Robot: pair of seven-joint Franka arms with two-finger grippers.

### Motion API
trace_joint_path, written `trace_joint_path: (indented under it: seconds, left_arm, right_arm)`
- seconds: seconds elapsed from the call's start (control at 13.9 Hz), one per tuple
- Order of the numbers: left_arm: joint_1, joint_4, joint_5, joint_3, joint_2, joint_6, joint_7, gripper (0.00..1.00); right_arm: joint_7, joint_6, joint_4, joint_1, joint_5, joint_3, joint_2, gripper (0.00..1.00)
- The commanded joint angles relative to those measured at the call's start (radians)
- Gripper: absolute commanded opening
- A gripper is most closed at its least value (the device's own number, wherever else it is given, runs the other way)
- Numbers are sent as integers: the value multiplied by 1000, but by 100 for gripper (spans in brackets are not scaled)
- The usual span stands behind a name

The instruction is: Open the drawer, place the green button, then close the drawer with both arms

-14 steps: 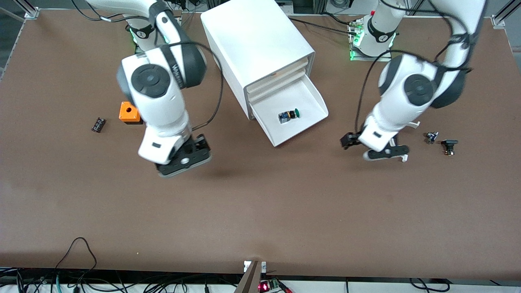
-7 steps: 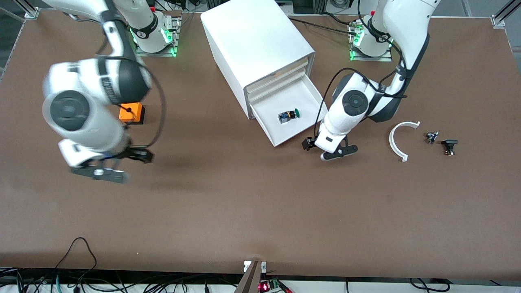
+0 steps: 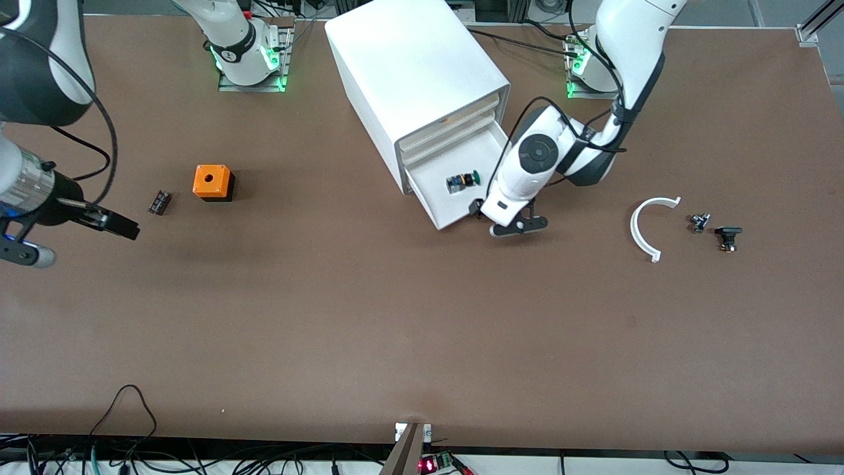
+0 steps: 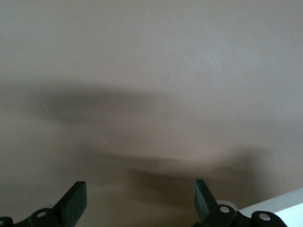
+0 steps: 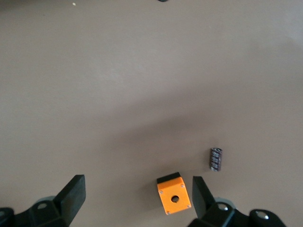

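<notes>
Left gripper (image 3: 504,221) has moved to the drawer's (image 3: 455,214) front edge; right gripper (image 3: 66,227) has swung away.
Both grippers' fingers stand wide apart and empty; the button (image 3: 461,181) lies inside the drawer.

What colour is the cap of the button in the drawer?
Green, on the button in the drawer; front view shows it best.

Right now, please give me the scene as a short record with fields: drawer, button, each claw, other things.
drawer: lowest of three in the white cabinet, pulled out
button: lying in the drawer, green cap
left claw: open, holds nothing, at the drawer's front corner
right claw: open, holds nothing, over the right arm's end of the table
other things: orange box, small black part, white curved piece
</notes>
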Motion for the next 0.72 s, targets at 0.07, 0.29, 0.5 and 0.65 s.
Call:
trace_joint_path:
  seconds: [0.07, 0.29, 0.5, 0.65]
  left_arm:
    - [-6, -72, 18, -85, -72, -32, -7, 100]
    - [-6, -89, 18, -127, -78, -46, -5, 100]
    - [-6, -97, 15, -160, -85, -47, -7, 100]
    - [-5, -97, 14, -179, -93, -61, -7, 100]
  right_arm:
    - [-233, -3, -103, -11, 22, -54, -80, 100]
    - [-234, 41, -275, -9, 22, -57, -208, 100]
    - [-247, 93, -391, -9, 22, -57, -295, 100]
    - [-247, 92, -388, -9, 24, -57, -295, 100]
